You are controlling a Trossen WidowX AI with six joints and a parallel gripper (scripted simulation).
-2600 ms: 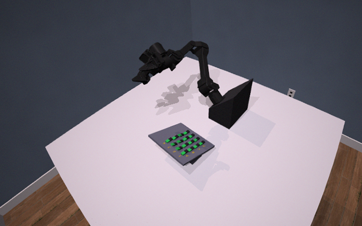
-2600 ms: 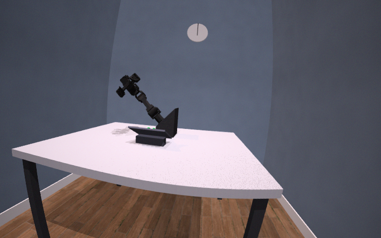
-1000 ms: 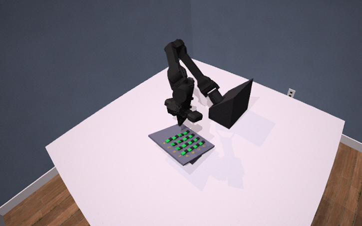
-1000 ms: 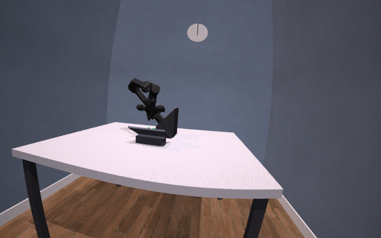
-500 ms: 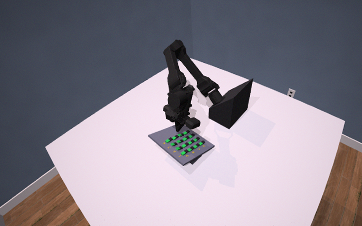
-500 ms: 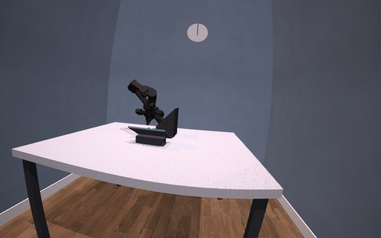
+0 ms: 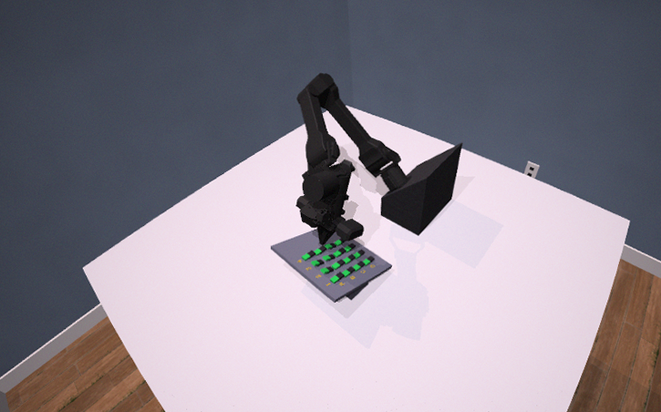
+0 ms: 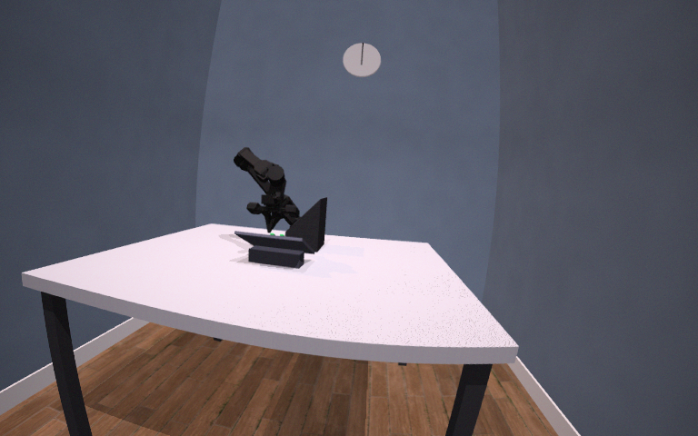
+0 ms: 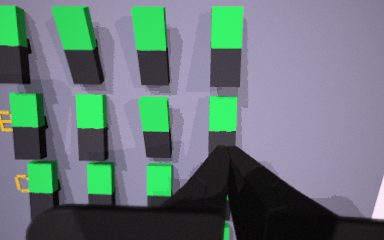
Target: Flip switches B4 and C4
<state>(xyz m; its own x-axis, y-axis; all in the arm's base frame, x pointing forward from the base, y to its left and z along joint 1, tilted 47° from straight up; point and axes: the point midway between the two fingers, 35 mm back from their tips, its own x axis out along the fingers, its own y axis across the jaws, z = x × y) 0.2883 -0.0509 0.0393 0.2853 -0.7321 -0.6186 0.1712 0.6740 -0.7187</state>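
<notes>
The grey switch panel (image 7: 290, 249) (image 8: 255, 236) (image 9: 310, 100) lies tilted on the white table and carries rows of rocker switches, each with a green half and a dark half. In the wrist view rows A, B and C show from top down. My gripper (image 9: 225, 155) (image 7: 323, 239) (image 8: 269, 226) is shut and empty. Its joined fingertips sit at the dark near end of switch B4 (image 9: 223, 114), the rightmost switch in the second row. I cannot tell whether they touch it. C4 lies below it, almost wholly hidden behind my fingers.
The arm's black wedge-shaped base (image 7: 424, 190) (image 8: 312, 226) stands just behind the panel. The panel rests on a dark block (image 8: 275, 255). Neighbouring switches A4 (image 9: 226, 45) and B3 (image 9: 155, 125) stand close to my fingertips.
</notes>
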